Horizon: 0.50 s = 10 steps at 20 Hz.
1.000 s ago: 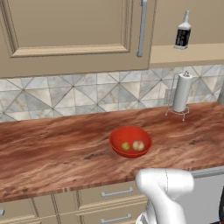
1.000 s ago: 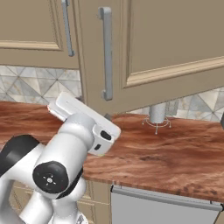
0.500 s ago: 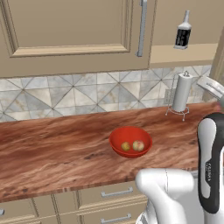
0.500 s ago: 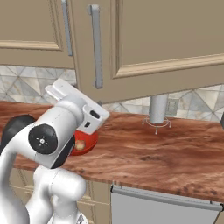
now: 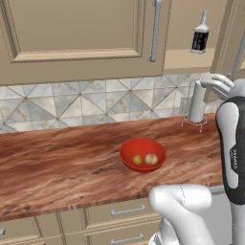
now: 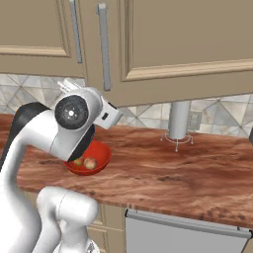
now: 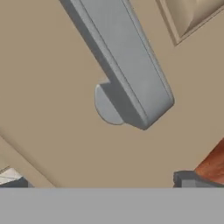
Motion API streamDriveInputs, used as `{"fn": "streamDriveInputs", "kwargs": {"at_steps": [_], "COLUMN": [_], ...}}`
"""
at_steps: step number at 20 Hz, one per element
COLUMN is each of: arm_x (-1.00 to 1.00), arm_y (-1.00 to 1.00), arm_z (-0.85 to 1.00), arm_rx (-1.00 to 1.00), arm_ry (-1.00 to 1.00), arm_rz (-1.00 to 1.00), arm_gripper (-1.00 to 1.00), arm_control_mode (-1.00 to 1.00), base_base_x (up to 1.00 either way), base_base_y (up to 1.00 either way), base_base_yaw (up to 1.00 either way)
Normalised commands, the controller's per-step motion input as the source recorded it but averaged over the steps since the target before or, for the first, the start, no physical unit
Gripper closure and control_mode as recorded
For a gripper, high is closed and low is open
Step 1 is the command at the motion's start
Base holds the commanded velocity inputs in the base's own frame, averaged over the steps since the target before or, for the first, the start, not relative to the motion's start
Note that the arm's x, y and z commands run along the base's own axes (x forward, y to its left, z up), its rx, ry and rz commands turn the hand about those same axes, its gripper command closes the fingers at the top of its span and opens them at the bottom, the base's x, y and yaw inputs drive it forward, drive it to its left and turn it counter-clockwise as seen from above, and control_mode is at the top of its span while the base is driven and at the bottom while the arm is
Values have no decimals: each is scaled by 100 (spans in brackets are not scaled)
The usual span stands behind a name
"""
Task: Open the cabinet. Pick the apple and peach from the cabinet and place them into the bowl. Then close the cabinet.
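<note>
On the counter (image 5: 57, 162) the red bowl (image 5: 142, 154) is holding two fruits, while I am keeping my gripper fingers wide apart by the cabinet (image 6: 188, 39) handle (image 7: 127, 65), closing being left.

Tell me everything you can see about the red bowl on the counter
The red bowl is round, shallow and glossy, plain with no marks, and looks like smooth ceramic or plastic. It sits upright on the reddish wood-grain counter, out toward the front edge, below the beige wall cabinet. Two small yellowish fruits lie side by side inside it. In the right base view the robot's arm hides part of its rim. Nothing else touches it.
</note>
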Motion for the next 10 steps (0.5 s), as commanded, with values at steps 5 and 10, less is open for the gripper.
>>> {"fn": "streamDriveInputs", "kwargs": {"at_steps": [5, 10], "arm_x": [82, 46], "arm_y": [-32, -10], "arm_z": [-26, -33], "arm_rx": [2, 1], "arm_ry": [-2, -7], "arm_rz": [9, 7], "arm_gripper": [-100, -100], "arm_control_mode": [-100, -100], "base_base_x": [0, 0], "base_base_y": [0, 0], "base_base_yaw": [0, 0]}}
